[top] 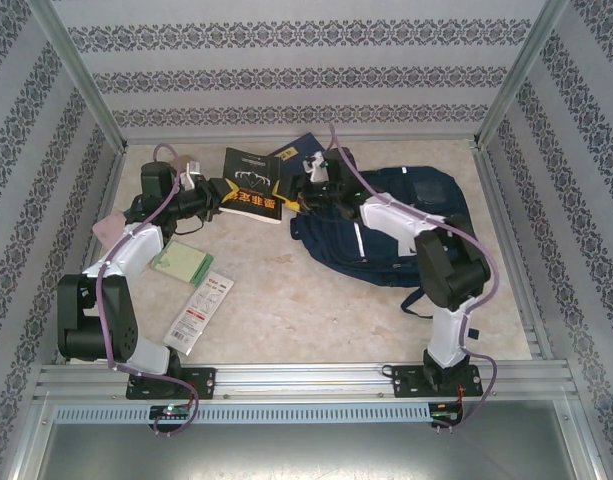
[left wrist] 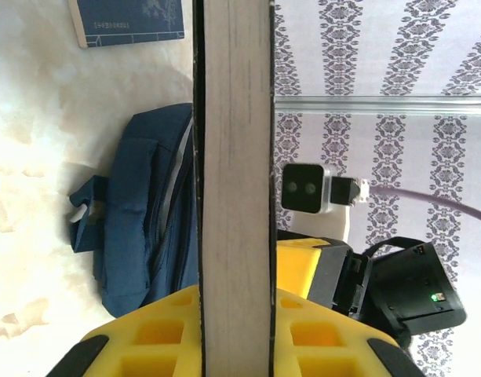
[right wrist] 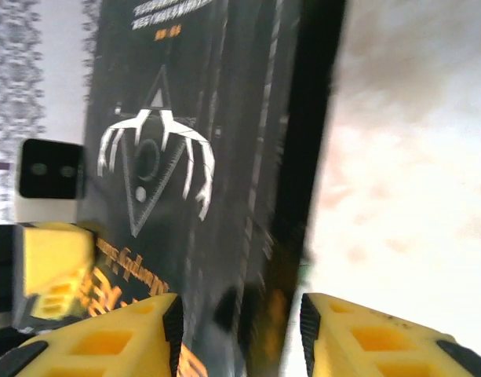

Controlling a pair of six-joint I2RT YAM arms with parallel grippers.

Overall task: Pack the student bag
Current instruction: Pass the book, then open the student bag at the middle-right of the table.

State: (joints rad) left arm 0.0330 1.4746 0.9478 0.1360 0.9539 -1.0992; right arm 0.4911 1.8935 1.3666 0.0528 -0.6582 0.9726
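Note:
The student bag (top: 411,215), navy blue with white stripes, lies flat at the right back of the table; it is also in the left wrist view (left wrist: 142,236). A black book with orange lettering (top: 251,187) is held up between the two arms. My left gripper (top: 219,196) is shut on it; the pale page edge (left wrist: 236,157) stands upright between the yellow fingers (left wrist: 146,330). My right gripper (top: 304,190) is at the book's other end, open. The book's cover (right wrist: 185,157) stands between the parted fingers (right wrist: 366,338), with a gap on the right side.
A dark blue book (top: 298,155) lies behind the black one, near the back wall. A green notepad (top: 181,262) and a white flat package (top: 199,310) lie front left by the left arm. A pink item (top: 108,228) sits at the left edge.

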